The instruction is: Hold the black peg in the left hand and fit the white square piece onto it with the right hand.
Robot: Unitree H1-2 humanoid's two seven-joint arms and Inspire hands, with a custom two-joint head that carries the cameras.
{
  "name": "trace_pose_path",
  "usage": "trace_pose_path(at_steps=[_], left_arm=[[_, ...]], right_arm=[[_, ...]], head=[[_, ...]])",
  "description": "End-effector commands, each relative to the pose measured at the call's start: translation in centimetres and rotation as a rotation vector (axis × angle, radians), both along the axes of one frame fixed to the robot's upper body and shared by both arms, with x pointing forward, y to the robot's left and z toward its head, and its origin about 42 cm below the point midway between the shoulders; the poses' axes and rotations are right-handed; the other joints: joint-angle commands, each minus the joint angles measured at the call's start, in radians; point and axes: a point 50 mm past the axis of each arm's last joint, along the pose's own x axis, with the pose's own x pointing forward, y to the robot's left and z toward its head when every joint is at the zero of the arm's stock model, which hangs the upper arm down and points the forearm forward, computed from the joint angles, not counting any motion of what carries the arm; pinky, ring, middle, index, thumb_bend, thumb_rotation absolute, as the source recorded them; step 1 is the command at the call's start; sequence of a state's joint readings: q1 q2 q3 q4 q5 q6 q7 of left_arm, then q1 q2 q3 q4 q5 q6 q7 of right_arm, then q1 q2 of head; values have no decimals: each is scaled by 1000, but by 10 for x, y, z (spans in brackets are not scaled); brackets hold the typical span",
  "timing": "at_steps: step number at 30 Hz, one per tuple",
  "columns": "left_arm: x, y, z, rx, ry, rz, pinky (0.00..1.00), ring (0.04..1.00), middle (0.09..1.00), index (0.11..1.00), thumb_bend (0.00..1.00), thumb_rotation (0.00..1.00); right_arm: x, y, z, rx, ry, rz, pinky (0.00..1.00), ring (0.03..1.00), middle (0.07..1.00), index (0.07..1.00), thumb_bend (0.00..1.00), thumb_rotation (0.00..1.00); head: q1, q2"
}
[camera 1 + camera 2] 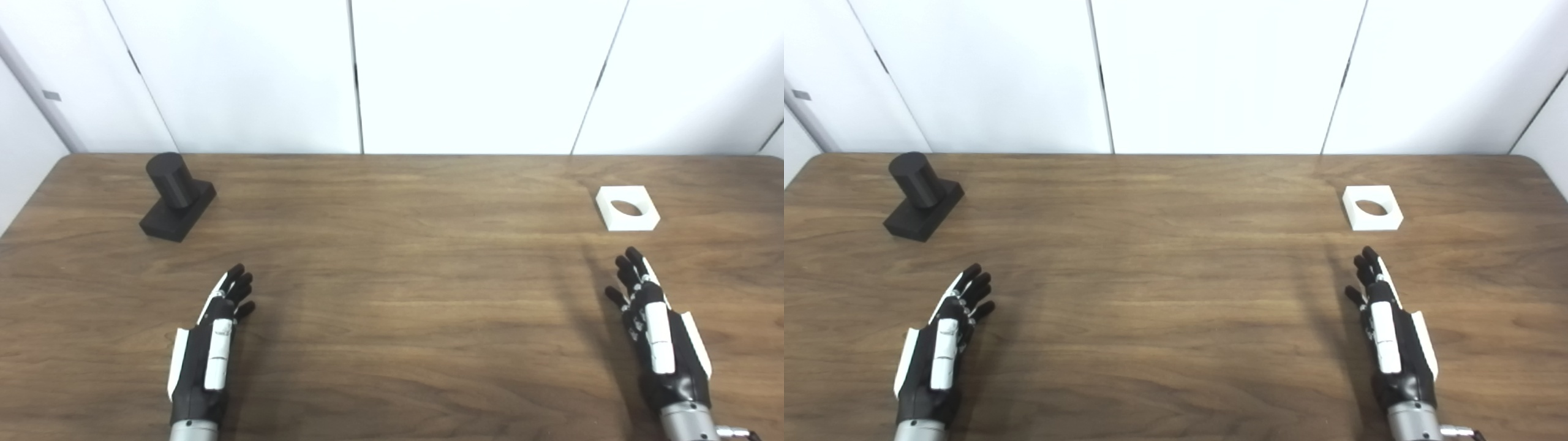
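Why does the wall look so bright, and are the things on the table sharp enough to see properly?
In the left eye view the white wall panels are washed out, nearly featureless; the black peg and the white square piece are slightly soft but readable. In the right eye view faint shadows lie on the table beside the left hand and right hand; no strong glare on the wood.

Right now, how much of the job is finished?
Nothing is done yet. The black peg stands untouched on the table, the white square piece lies flat far from it. The left hand and right hand are open, empty. Grasping and fitting remain.
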State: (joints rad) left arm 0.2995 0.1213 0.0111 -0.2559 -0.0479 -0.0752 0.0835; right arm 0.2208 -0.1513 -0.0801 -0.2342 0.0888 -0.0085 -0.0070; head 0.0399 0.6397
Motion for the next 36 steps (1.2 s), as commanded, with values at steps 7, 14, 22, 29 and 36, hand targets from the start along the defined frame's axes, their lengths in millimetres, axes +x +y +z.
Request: trace_pose_path(at_steps=[7,14,22,29,36], left_arm=[[-6,-13,-5,-43,8,19,896,920,904,914,624,944],[-6,-14,-7,-39,11,14,918,933,913,923,618,947],[-7,-24,-8,-32,9,39,849,890,893,890,602,895],[-5,-36,-14,-40,-1,-3,862,903,894,899,654,881],[-4,-46,-20,-66,4,-13,850,894,881,883,647,837]], right_arm=[[5,2,5,2,-30,-2,1000,982,956,965,511,1000],[5,1,4,12,-29,4,1000,989,966,972,514,1000],[4,-6,6,14,-54,17,1000,994,969,978,468,1000],[4,-14,4,27,-40,27,1000,1000,999,1000,471,1000],[6,-18,0,27,-35,31,987,992,990,983,592,1000]], head=[[7,-3],[11,-9],[173,-35],[274,-100],[329,-156]])
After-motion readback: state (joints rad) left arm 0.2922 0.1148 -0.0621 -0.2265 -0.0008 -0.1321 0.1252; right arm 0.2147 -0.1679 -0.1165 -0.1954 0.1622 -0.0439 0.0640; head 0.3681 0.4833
